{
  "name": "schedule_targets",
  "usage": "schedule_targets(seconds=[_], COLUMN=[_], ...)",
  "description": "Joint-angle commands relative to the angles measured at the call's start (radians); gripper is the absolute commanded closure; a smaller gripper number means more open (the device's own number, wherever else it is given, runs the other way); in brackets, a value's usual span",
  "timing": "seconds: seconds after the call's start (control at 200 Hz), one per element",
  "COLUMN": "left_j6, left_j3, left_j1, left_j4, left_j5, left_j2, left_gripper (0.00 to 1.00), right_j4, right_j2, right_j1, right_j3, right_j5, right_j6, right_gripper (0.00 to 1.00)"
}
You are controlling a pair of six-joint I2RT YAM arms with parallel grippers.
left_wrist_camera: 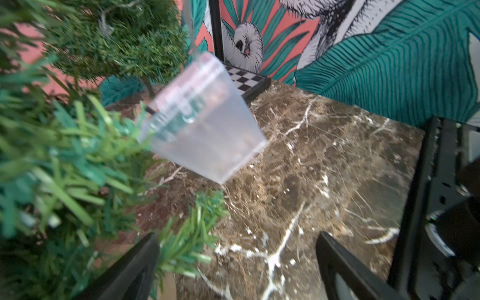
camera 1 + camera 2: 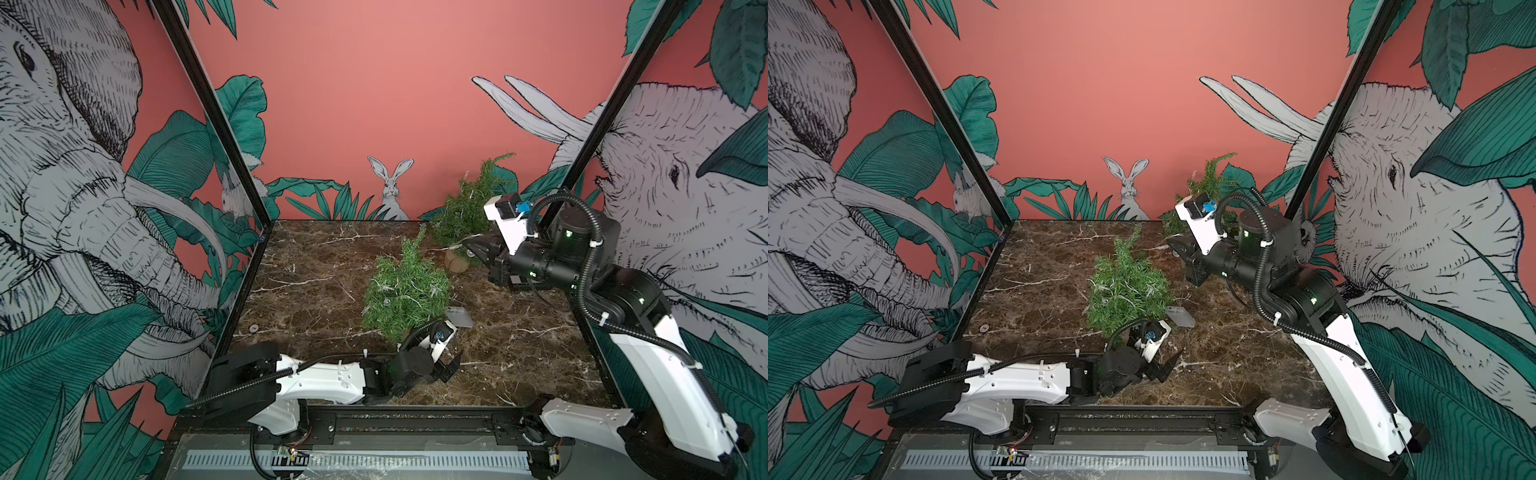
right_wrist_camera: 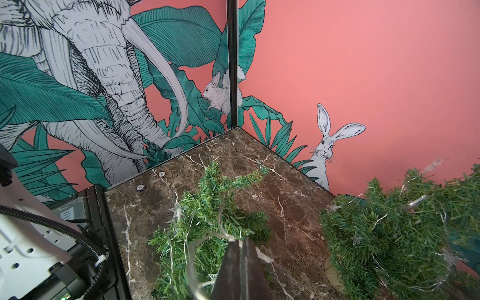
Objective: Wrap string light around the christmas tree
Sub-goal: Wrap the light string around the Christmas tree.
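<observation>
A small green christmas tree (image 2: pixel 405 291) stands mid-table, seen in both top views, with thin string light (image 3: pixel 205 237) wire and star lights on its branches. My right gripper (image 3: pixel 240 241) is shut on that wire above the tree's far right side; in a top view the gripper (image 2: pixel 473 246) sits between this tree and a second tree (image 2: pixel 469 208) at the back right, which carries wire too. The string's clear battery box (image 1: pixel 205 122) hangs blurred beside the middle tree, also visible in a top view (image 2: pixel 459 318). My left gripper (image 1: pixel 237 239) is open just in front of the box, a tree twig beside one finger.
The second tree stands on a round wooden base (image 2: pixel 455 259). A checkered block (image 1: pixel 249 80) lies by the right wall under my right arm. Two small round discs (image 3: pixel 150 180) sit near the left wall. Printed walls and black posts (image 2: pixel 216 120) enclose the marble table (image 2: pixel 316 266).
</observation>
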Motion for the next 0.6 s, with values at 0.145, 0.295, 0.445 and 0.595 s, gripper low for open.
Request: schedule_targets(seconds=[0.145,0.295,0.445,0.595], left_j6=[0.036,-0.001,-0.024,-0.032], left_j3=[0.014,0.035,-0.006,0.010], left_j1=[0.039,0.039,0.040,0.040], left_j4=[0.211,0.242,0.367,0.410], left_j5=[-0.018,0.101,0.120,0.069], left_j2=[0.038,0.058,0.072,0.100], left_gripper=[0.03,0.03,0.02,0.01], right_j4=[0.056,0.073,0.087,0.096], right_j2=[-0.017,-0.020,-0.022,-0.027], right_j1=[0.004,0.004,0.004,0.005], right_j3=[0.003,-0.006,-0.016,-0.023], right_j5=[-0.054,-0.075,-0.086,-0.098], right_j6=[0.017,0.033,0.045,0.052], right_gripper=[1.00,1.00,1.00,1.00])
